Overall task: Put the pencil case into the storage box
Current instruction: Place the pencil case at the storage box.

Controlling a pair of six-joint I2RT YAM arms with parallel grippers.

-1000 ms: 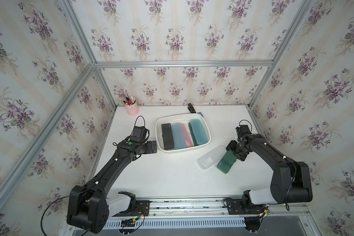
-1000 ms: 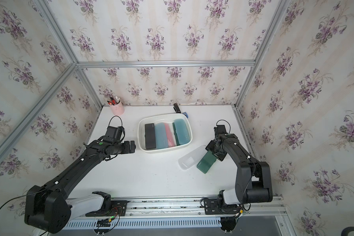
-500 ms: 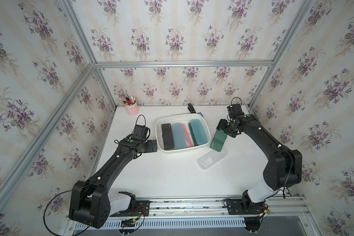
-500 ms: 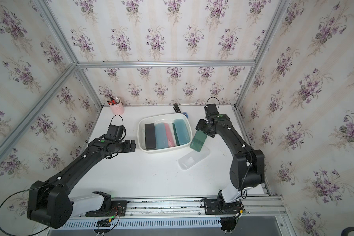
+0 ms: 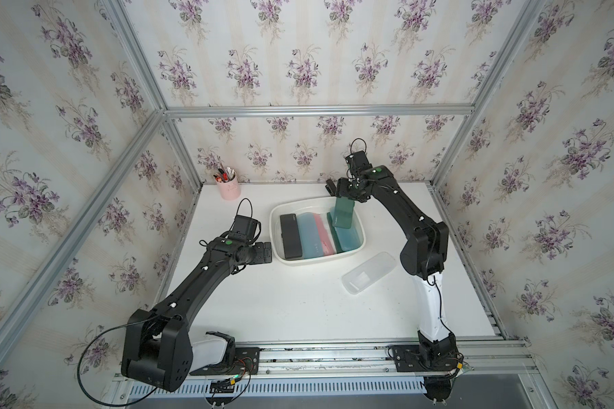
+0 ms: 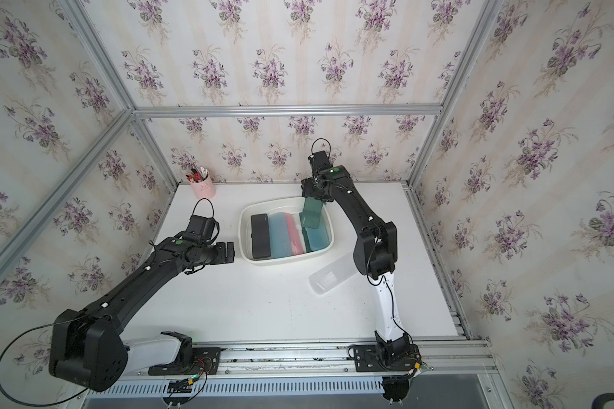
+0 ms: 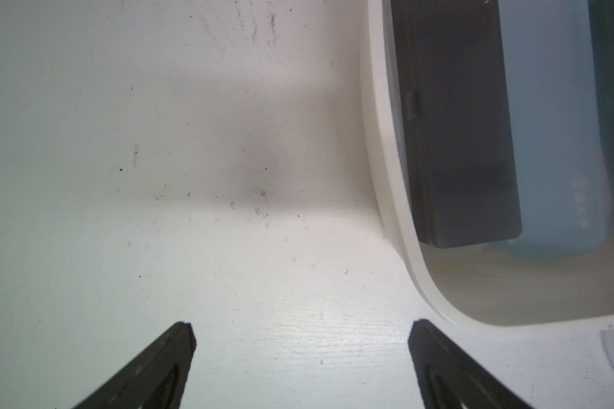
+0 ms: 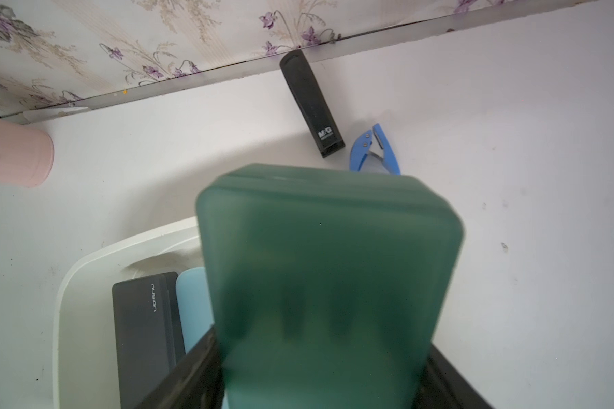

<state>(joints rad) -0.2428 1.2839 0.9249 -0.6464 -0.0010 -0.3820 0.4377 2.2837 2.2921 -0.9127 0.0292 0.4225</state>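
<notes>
— What lies around the storage box (image 5: 312, 259)?
— The largest loose thing is a clear case (image 5: 368, 272). It lies flat on the bench (image 5: 298, 311), between the box's near right corner and the bench's right edge, apart from the box. A pink pen cup (image 5: 229, 189) full of pens stands in the far left corner. A black stapler (image 8: 312, 106) lies by the far edge, with a small blue hinged tool (image 8: 374, 150) just beside it.
— Does anything stand in the way?
— The left gripper (image 7: 302, 327) sits low just beside the box's left rim. Its fingers are spread wide over bare bench.
— And inside the box?
— Five cases lie side by side on its floor. A black case (image 5: 291, 238) lies against the left wall, then a light blue case (image 5: 308, 235), a pink case, a dark green case and a teal case (image 5: 348, 237) along the right wall. Together they cover nearly all the floor.
— Where is the task's own case?
— The green pencil case (image 5: 343, 214) hangs upright over the box's far right corner, above the teal one. The right gripper (image 5: 345, 199) is clamped on its upper end. Whether its lower end touches the teal case cannot be told from these angles.
— And the setting?
— The bench is white and lightly scuffed. Violet-flowered wallpaper (image 5: 298, 63) walls it on three sides, set in an aluminium frame (image 5: 316, 110).
</notes>
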